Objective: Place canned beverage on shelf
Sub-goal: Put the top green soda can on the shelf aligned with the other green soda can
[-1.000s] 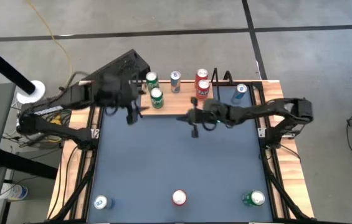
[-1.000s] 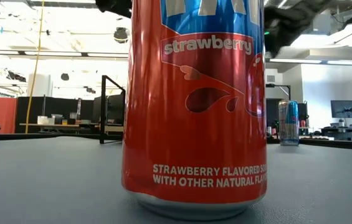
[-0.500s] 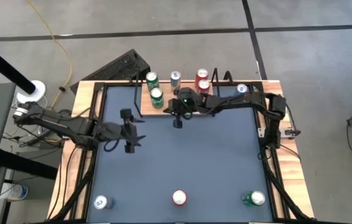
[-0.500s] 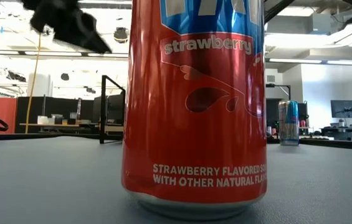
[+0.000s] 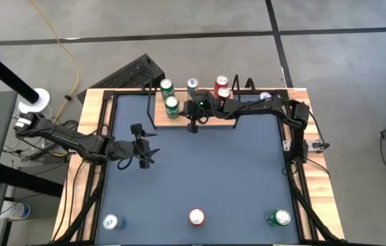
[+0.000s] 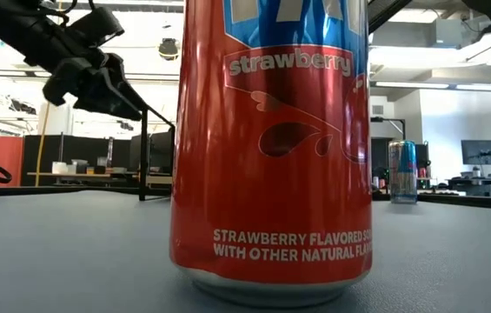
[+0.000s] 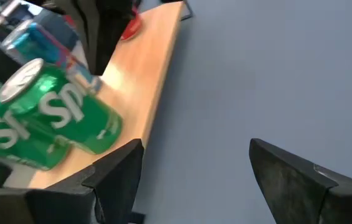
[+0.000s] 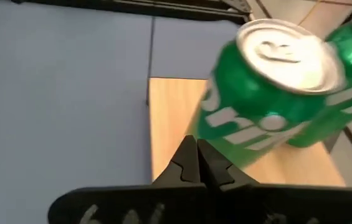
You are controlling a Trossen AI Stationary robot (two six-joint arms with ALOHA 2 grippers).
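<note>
Overhead: right gripper jaws clenched, empty, at shelf; left gripper jaws released; low view blocked by strawberry can.

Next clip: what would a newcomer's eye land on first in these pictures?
First the red strawberry can, so close to the low camera that it fills the view; from above it stands mid near edge of the table. Next, the shelf at the far edge with green, blue and red cans, the right tool shut at its front and the left tool open over the table's left part.

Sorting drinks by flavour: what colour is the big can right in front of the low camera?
Red, with a blue band on top: strawberry can, low view.
</note>
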